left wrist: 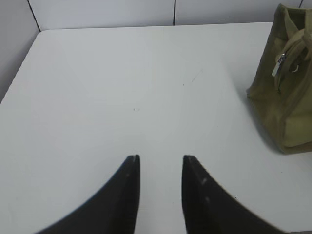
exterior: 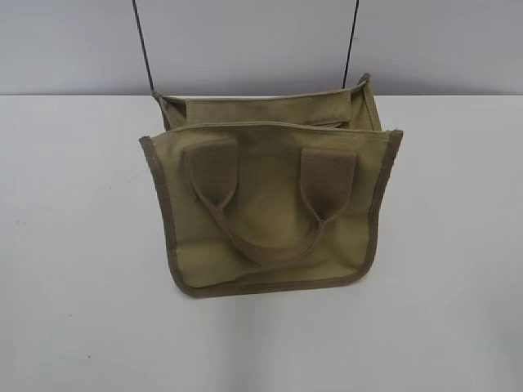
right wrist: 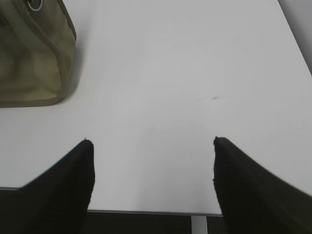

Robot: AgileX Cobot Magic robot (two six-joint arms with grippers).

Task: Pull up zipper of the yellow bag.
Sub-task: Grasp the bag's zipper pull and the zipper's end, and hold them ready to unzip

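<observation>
Yellow bag (exterior: 270,204) sits on the white table (exterior: 73,269) near the middle of the exterior view, its broad face with one wide strap handle (exterior: 261,208) turned toward the camera and darker binding running round its edges. Neither arm shows in that view. On the left, the left gripper (left wrist: 161,158) hovers over bare table with its two dark fingers (left wrist: 127,195) parted by a narrow gap and holding nothing; the bag lies well off to its right, at the picture's edge. From there the zipper (left wrist: 280,66) shows on the bag's end panel, its small silver pull hanging near the top. On the right, the right gripper (right wrist: 151,141) is spread wide and empty above the table's near edge, with the bag's lower corner at upper left, apart from its fingers (right wrist: 73,180).
</observation>
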